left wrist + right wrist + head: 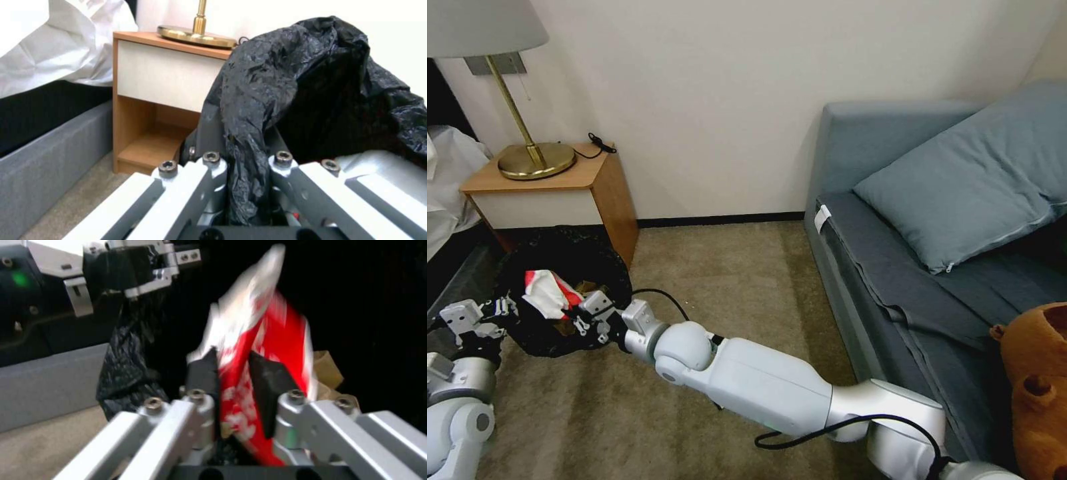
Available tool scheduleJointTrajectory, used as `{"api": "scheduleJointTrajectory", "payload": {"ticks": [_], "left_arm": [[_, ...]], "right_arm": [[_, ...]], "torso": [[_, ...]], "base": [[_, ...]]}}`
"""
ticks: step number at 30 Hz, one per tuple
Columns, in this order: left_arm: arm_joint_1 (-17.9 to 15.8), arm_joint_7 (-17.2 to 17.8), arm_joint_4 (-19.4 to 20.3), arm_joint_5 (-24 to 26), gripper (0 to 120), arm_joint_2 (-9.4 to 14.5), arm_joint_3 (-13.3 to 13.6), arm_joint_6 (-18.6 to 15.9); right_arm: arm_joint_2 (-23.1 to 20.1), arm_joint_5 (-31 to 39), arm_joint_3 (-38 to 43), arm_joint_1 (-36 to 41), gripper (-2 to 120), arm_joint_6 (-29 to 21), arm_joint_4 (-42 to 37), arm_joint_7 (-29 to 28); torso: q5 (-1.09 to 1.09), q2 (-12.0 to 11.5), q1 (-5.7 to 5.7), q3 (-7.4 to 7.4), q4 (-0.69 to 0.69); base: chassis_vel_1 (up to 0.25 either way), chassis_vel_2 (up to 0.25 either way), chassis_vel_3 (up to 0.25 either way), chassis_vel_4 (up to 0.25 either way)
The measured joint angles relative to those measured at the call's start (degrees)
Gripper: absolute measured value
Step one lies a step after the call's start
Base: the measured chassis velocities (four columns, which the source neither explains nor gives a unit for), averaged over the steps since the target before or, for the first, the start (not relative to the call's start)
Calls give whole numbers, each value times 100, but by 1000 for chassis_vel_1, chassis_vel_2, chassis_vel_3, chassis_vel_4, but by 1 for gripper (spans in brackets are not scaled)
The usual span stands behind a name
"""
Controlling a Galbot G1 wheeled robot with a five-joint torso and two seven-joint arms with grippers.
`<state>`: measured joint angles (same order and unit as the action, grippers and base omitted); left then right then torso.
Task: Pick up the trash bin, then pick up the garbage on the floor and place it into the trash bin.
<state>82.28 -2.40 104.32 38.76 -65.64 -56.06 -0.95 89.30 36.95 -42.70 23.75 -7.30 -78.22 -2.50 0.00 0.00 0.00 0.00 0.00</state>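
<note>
The trash bin (560, 300), lined with a crinkly black bag (285, 83), is held up off the carpet (727, 287) just in front of the wooden nightstand (554, 193). The left pincer (497, 310) is closed on the bag's rim at the bin's left edge. The right pincer (577, 313) reaches over the bin's opening, its fingers opening to release the red-white wrapper (262, 353), which stands above tan paper (327, 373) inside the bin.

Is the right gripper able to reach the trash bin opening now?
Probably yes: the right gripper, opening to release the red-white wrapper, is already over the trash bin, whose rim the left gripper pinches.
</note>
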Motion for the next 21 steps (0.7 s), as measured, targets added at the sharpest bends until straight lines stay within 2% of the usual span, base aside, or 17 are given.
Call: {"api": "scheduleJointTrajectory", "payload": {"ticks": [2, 4, 5, 8, 9, 11, 14, 17, 21], "left_arm": [[0, 0, -11, -8, 5, 0, 3, 0], [1, 0, -32, -15, 5, -2, 3, 0], [1, 0, -32, -15, 5, -2, 3, 0], [7, -6, -96, -12, 5, 19, -12, 27], [7, -6, -96, -12, 5, 19, -12, 27], [3, -12, -183, -2, 5, 69, -48, 66], [0, -16, -229, 16, 5, 95, -75, 89], [24, -28, -246, 142, 5, 176, -150, 100], [34, -44, -327, 164, 5, 238, -183, 130]], "right_arm": [[-16, -43, 0, 2, 27, 39, -8, -8], [-41, -69, -3, -5, 37, 68, -30, -18], [-41, -69, -3, -5, 37, 68, -30, -18], [-83, -66, 9, -104, 54, 71, -137, -58], [-83, -66, 9, -104, 54, 71, -137, -58], [-173, -72, 22, -241, 64, 51, -235, -110], [-254, -146, 26, -319, 70, 47, -257, -111], [-579, -768, 104, -529, 87, 139, -97, 12], [-769, -1217, 160, -577, 96, 67, 4, -4]], "torso": [[0, 0, 0, 0, 0], [0, 0, 0, 0, 0], [0, 0, 0, 0, 0], [0, 0, 0, 0, 1], [0, 0, 0, 0, 1], [0, 0, 0, 0, 2], [0, 0, 0, 0, 2], [1, 0, 0, 0, 0], [1, 0, 0, 0, -1]], "base": [[0, 0, 0, 0], [0, 0, 0, 0], [0, 0, 0, 0], [0, 0, 0, 0], [0, 0, 0, 0], [0, 0, 0, 0], [0, 0, 0, 0], [0, 0, 0, 0], [0, 0, 0, 0]]}}
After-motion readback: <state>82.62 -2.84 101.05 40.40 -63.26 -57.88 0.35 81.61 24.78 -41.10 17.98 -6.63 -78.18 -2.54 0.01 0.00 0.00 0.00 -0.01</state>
